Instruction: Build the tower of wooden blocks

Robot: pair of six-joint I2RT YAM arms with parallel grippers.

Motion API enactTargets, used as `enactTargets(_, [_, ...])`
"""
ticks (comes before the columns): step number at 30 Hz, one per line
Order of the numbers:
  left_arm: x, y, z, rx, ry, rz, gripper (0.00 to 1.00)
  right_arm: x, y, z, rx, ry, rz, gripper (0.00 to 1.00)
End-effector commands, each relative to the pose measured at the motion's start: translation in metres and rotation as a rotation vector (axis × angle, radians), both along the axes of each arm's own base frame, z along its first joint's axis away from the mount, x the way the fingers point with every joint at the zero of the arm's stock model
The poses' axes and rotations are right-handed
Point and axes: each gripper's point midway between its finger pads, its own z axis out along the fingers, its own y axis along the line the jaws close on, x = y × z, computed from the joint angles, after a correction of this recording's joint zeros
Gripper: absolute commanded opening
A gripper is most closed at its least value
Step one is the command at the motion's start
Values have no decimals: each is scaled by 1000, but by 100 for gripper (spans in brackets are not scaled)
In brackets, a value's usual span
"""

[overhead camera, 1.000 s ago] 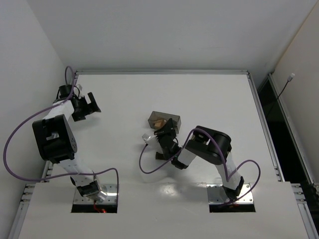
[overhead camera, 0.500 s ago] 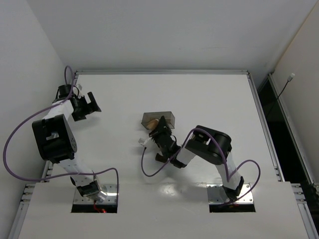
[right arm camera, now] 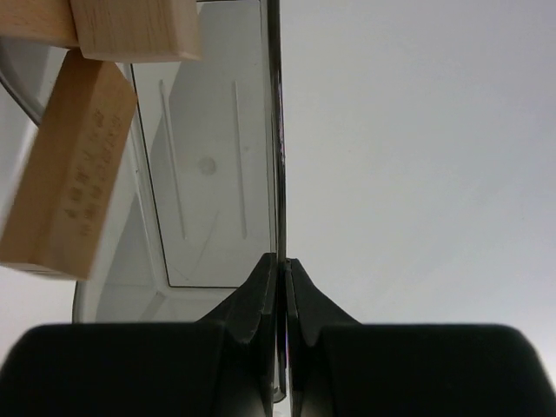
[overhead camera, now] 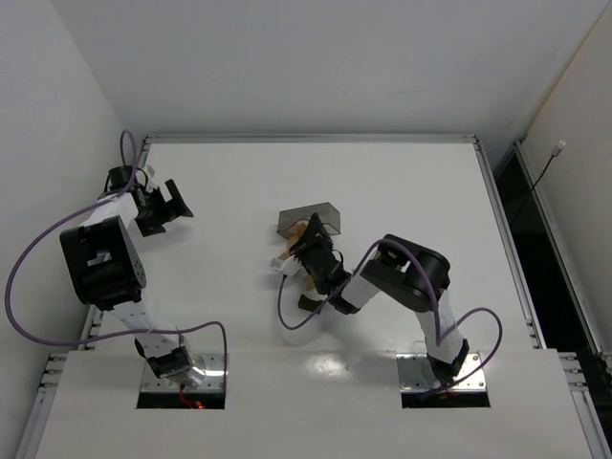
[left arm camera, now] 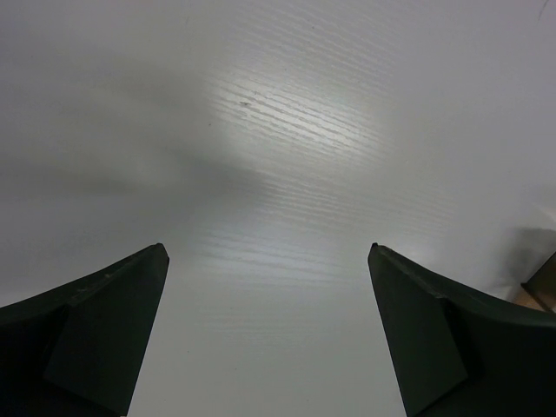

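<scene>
My right gripper (overhead camera: 306, 245) (right arm camera: 284, 261) is shut on the thin side wall of the clear grey plastic bin (overhead camera: 311, 219) (right arm camera: 273, 130), holding it tipped at the table's middle. Three light tan wooden blocks (right arm camera: 68, 174) (right arm camera: 135, 30) lie loose against the bin's inner side; from above they show as a tan patch (overhead camera: 300, 231). A small dark piece (overhead camera: 308, 302) lies on the table under the right forearm. The wood block tower is out of view; no stack stands anywhere. My left gripper (overhead camera: 170, 204) (left arm camera: 268, 252) hangs open over bare table at the far left.
The white table (overhead camera: 402, 191) is walled at the back and left. The right arm's purple cable (overhead camera: 287, 311) loops over the table in front of the bin. The left arm's elbow (overhead camera: 100, 263) stands near the left edge.
The right gripper has swung the bin a little left and back, turning and tipping it. The left gripper has barely moved, still open.
</scene>
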Motion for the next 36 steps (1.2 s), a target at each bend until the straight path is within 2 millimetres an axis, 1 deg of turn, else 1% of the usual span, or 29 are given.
enactTargets(1, [10,2,13,-22,-45,6,100,-10,-27,131,451,-377,-34,0])
enactTargets(2, [10,2,13,-22,-46,6,100,-10,-25,132,450,-380,-24,0])
enactTargets(3, [10,2,13,-22,-46,6,100,-11,-28,140,472,-392,-36,0])
enactTargets(6, [10,2,13,-22,-46,6,100,-11,-28,140,472,-392,-36,0])
enactTargets(7, [10,2,13,-22,-46,6,100,-14,-23,140,475,-389,-24,0])
enactTargets(9, [11,1,13,-29,-48,1,100,-23,-21,152,509,-400,-13,0])
enactTargets(11, [11,1,13,-29,-48,1,100,-29,-17,148,492,-389,18,0])
enactTargets(12, [11,-1,14,-38,-52,-5,100,-33,-15,154,514,-393,16,0])
enactTargets(14, [11,-1,14,-38,-52,-5,100,-37,-12,149,499,-381,32,0])
enactTargets(15, [11,-1,14,-38,-52,-5,100,-37,-13,156,517,-392,31,0])
enactTargets(16, [11,-1,14,-38,-52,-5,100,-36,-16,159,533,-394,4,0])
enactTargets(18, [11,-1,14,-38,-52,-5,100,-37,-14,158,513,-396,22,0])
enactTargets(19, [11,-1,14,-38,-52,-5,100,-34,-18,159,520,-400,1,0])
enactTargets(20, [11,-1,14,-38,-52,-5,100,-32,-16,158,519,-400,1,0])
enactTargets(21, [11,-2,14,-45,-54,-10,100,-29,-19,161,526,-408,-11,0])
enactTargets(22, [11,-2,18,-41,-63,-10,100,-28,-21,160,527,-406,-22,0])
enactTargets(23, [11,-2,18,-41,-63,-10,100,-26,-20,164,545,-414,-33,0])
enactTargets(25, [10,-3,15,-42,-62,-10,100,-16,-25,167,596,-421,-100,0])
enactTargets(26, [10,-3,15,-42,-62,-10,100,-5,-37,169,624,-429,-161,0])
enactTargets(27, [10,-3,15,-42,-62,-10,100,1,-51,164,666,-418,-261,0])
enactTargets(28, [10,-3,15,-42,-62,-10,100,12,-52,166,691,-400,-326,0])
enactTargets(29, [10,-3,15,-42,-62,-10,100,23,-63,160,760,-364,-387,0])
enactTargets(30, [10,-3,15,-42,-62,-10,100,27,-73,152,802,-314,-471,0])
enactTargets(31, [10,-3,15,-42,-62,-10,100,40,-67,134,672,-196,-521,0])
enactTargets(32, [10,-3,15,-42,-62,-10,100,46,-66,123,848,-128,-542,0])
enactTargets(33, [10,-4,16,-49,-64,-15,100,52,-77,124,887,-92,-599,0])
enactTargets(34, [13,-3,19,-39,-74,-24,100,56,-82,104,710,34,-693,0])
enactTargets(35, [15,-2,20,-36,-83,-24,100,58,-83,86,900,113,-737,0])
enactTargets(36, [14,-2,19,-30,-84,-31,100,71,-89,69,937,259,-761,0])
